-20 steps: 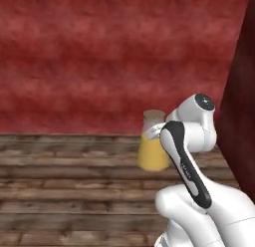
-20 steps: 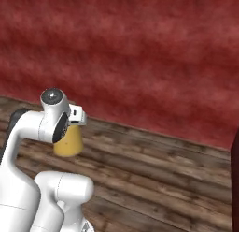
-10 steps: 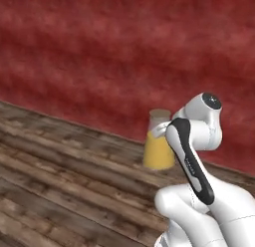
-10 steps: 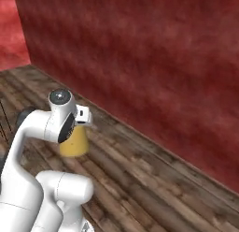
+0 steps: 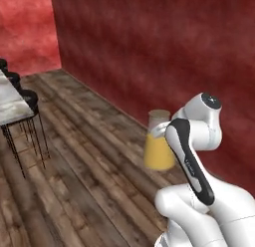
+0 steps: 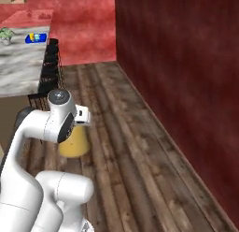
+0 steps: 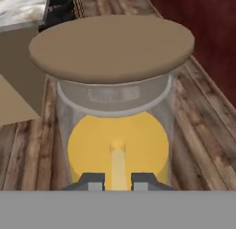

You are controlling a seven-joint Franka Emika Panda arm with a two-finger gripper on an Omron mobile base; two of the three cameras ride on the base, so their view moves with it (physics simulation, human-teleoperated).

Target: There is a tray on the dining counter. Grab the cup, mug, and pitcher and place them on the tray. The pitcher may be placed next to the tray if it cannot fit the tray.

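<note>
My gripper (image 7: 117, 182) is shut on the pitcher (image 7: 115, 131), with a dark fingertip on each side of its thin handle. It is a clear glass carafe of yellow liquid under a round tan lid (image 7: 113, 48). The pitcher (image 5: 158, 144) hangs above the wooden floor in front of the arm, and the pitcher (image 6: 74, 141) also peeks out below the hand. Far off, the blue tray (image 6: 42, 38) lies on the dining counter (image 6: 21, 67) with the yellow cup (image 6: 31, 37) on it. The mug is too small to make out there.
A dark red wall (image 6: 186, 86) runs along the right. Black bar stools (image 6: 50, 69) line the counter's edge, and stools (image 5: 25, 99) stand by the counter end (image 5: 10, 106). A small plant (image 6: 4, 34) sits on the counter. Open wooden floor (image 5: 84, 156) lies between.
The whole picture has swung round as the base turned, so the dining counter, stools and tray came into view. The pitcher stays in my shut gripper.
</note>
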